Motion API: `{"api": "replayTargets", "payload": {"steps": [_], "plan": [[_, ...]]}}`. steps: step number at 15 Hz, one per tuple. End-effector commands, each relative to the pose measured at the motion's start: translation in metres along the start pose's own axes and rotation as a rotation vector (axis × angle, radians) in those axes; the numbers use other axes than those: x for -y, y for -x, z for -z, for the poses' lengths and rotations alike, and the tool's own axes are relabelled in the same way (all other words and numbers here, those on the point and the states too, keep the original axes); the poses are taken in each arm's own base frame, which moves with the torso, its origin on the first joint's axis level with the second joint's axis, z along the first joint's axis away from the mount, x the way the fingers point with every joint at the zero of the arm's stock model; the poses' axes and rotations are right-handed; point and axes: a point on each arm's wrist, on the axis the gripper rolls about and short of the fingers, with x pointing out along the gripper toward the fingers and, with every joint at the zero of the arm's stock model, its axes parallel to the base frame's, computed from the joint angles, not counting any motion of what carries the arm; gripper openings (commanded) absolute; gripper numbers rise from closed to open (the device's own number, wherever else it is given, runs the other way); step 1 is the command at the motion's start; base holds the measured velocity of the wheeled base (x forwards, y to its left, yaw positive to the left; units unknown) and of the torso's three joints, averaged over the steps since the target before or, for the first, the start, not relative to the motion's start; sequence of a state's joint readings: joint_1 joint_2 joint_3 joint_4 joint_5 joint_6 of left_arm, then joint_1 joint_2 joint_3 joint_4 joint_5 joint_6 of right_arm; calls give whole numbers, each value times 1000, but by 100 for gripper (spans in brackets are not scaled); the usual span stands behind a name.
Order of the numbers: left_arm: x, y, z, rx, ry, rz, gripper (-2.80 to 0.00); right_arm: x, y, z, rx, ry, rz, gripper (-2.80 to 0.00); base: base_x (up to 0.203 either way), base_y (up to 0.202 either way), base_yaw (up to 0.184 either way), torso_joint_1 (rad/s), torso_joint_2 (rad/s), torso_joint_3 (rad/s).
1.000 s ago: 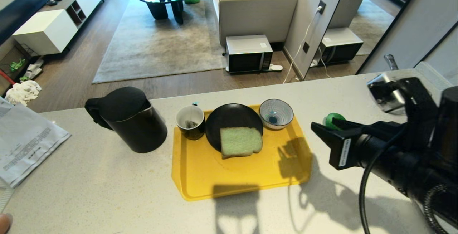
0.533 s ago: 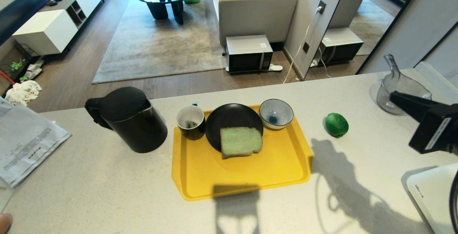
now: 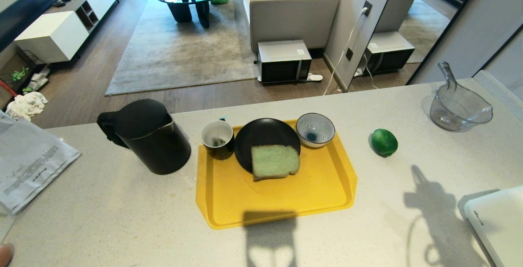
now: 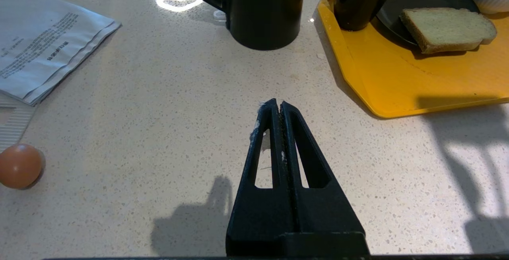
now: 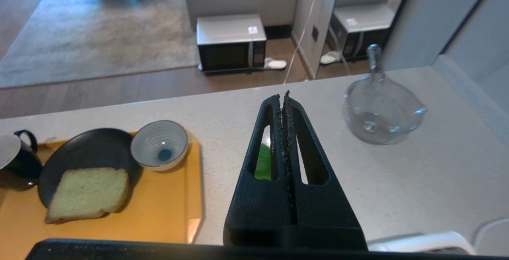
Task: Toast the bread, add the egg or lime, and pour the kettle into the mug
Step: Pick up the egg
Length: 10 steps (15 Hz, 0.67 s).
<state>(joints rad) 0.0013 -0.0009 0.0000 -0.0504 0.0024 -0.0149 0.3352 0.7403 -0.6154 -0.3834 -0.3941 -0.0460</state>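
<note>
Head view gives me the pale counter point(image 3: 102, 218) with neither arm in sight. My yellow tray point(image 3: 229, 201) sits mid-counter, carrying the black plate point(image 3: 263, 134), the mug point(image 3: 217, 138) at its far-left corner and the striped bowl point(image 3: 315, 130) at its far-right corner. The bread point(image 3: 274, 161) lies half on the plate's near edge, half over the tray. The kettle point(image 3: 145, 136) stands on the counter just left of the tray, and the lime point(image 3: 384, 142) rests on the counter right of it, apart from the glass jug point(image 3: 459, 110) further right. My left gripper point(image 4: 277, 107) hangs high over bare counter, fingers pressed together and empty; an egg point(image 4: 20, 166) lies well off to its side near some papers point(image 4: 43, 41). My right gripper point(image 5: 283, 97) is also pinched closed, empty, raised high.
</note>
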Motion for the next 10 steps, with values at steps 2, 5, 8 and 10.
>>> {"api": "replayTargets", "payload": {"steps": [2, 5, 8, 10], "plan": [[0, -1, 5, -14, 0, -1, -280, 23, 60, 4, 109, 1, 54, -280, 0, 0, 0, 0, 0, 0], [0, -1, 5, -14, 0, -3, -280, 26, 80, 23, 105, 28, 118, -280, 0, 0, 0, 0, 0, 0], [0, -1, 5, -14, 0, -1, -280, 26, 94, 43, 104, 32, 141, -280, 0, 0, 0, 0, 0, 0], [0, -1, 5, -14, 0, -1, -280, 27, 106, 63, 109, 40, 110, -280, 0, 0, 0, 0, 0, 0]]}}
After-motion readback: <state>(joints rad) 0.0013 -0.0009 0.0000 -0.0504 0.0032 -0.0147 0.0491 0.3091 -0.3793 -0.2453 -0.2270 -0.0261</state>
